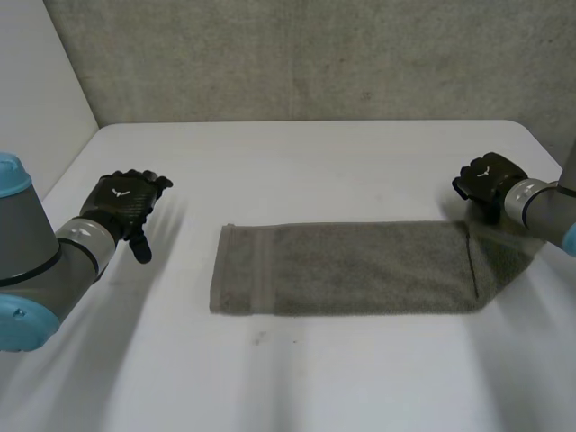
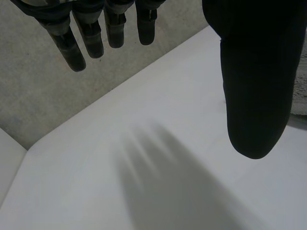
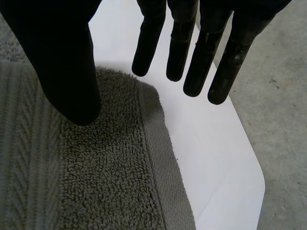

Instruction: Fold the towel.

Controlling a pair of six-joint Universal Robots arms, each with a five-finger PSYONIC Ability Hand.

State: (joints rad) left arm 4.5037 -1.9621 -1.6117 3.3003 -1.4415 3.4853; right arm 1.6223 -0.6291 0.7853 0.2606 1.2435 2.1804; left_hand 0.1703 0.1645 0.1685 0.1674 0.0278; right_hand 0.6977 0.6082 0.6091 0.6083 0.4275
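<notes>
**Operator:** Where did the towel lie at inspection?

**Inspector:** Your grey towel point(image 1: 351, 270) lay on the white table point(image 1: 315, 153) as a long strip with its right end folded over at a slant, somewhat right of centre, with a woven band near each short end.

**Operator:** And my right hand?

**Inspector:** Your right hand point(image 1: 487, 180) stood at the strip's far right corner. In its wrist view the fingers point(image 3: 182, 48) were straight and spread. Their tips lay past the corner, over bare table. The thumb point(image 3: 62, 62) was over the terry pile just inside the band. Nothing was pinched between thumb and fingers, so the hand was released. I could not tell whether the thumb tip touched the cloth or was just above it.

**Operator:** The left one?

**Inspector:** Your left hand point(image 1: 123, 205) was over bare table, well apart from the towel's left end. In its wrist view the fingers point(image 2: 93, 40) were extended and the thumb point(image 2: 254, 91) stood away from them. They were relaxed and grasped nothing, and the towel was not at the fingertips.

**Operator:** Anything else on the table?

**Inspector:** A small dark mark lay near the towel's front edge, towards its left end.
</notes>
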